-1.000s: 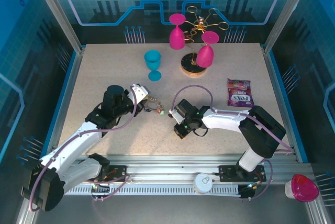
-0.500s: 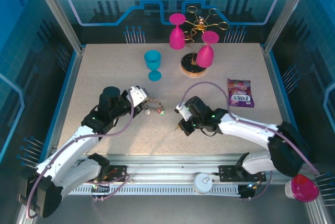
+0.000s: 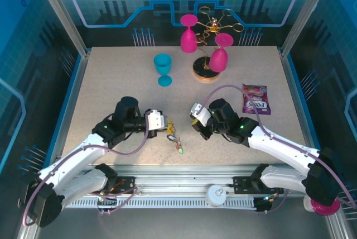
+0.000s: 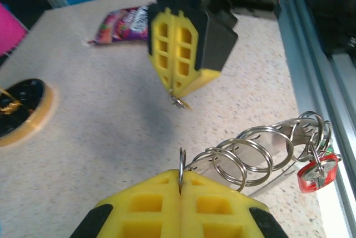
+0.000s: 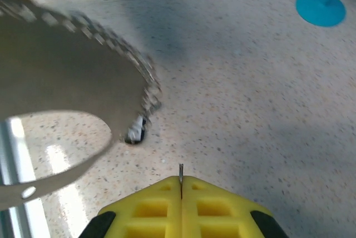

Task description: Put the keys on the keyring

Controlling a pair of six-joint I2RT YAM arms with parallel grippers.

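My left gripper (image 3: pixel 165 124) (image 4: pixel 181 175) is shut on one thin silvery ring of the keyring (image 4: pixel 253 153), whose linked rings trail to the right. A red-headed key (image 4: pixel 317 174) hangs at the far end. From above, the keys (image 3: pixel 174 137) dangle just right of that gripper, with a green one (image 3: pixel 180 149) lowest. My right gripper (image 3: pixel 194 120) (image 5: pixel 181 181) is shut on a thin metal sliver, apparently a key, and faces the left gripper a short way off. The same gripper (image 4: pixel 177 94) hangs to the right of the ring chain. A blurred loop and chain (image 5: pixel 142 77) cross the right wrist view.
A blue goblet (image 3: pixel 163 67) stands at the back of the table. Two pink goblets (image 3: pixel 188 33) hang on a gold wire rack (image 3: pixel 215 25) with a round base (image 4: pixel 22 110). A candy bag (image 3: pixel 255 99) lies at the right. The metal rail (image 3: pixel 184 172) runs along the near edge.
My left gripper has carried the keyring and its keys nearer and to the right, still off the table. My right gripper has risen, still shut.
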